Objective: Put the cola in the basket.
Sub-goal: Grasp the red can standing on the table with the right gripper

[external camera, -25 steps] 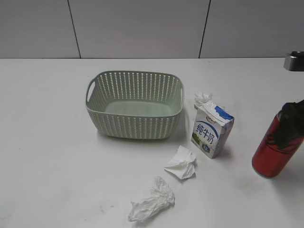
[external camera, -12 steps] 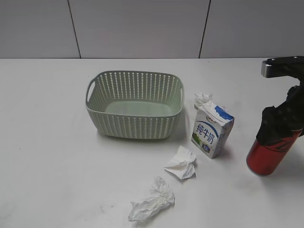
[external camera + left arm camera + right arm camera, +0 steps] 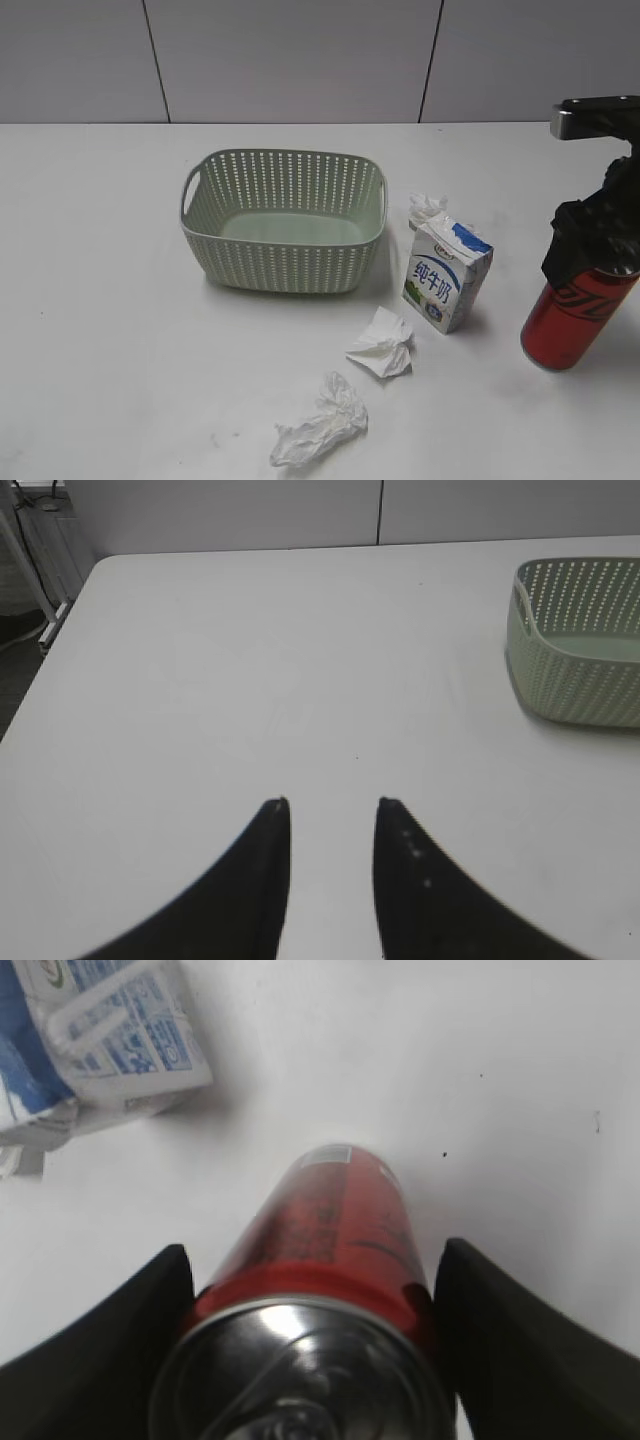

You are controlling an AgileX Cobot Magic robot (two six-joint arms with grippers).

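Here the cola (image 3: 335, 1260) sits clamped between the right end effector (image 3: 310, 1305) fingers.

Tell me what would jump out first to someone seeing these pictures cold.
The tall red metal cola can at the far right of the white table, tilted, with the right gripper closed around its top. Next, the pale sage-green perforated plastic basket standing empty near the middle, and the blue-and-white milk carton between them, with crumpled white tissues in front.
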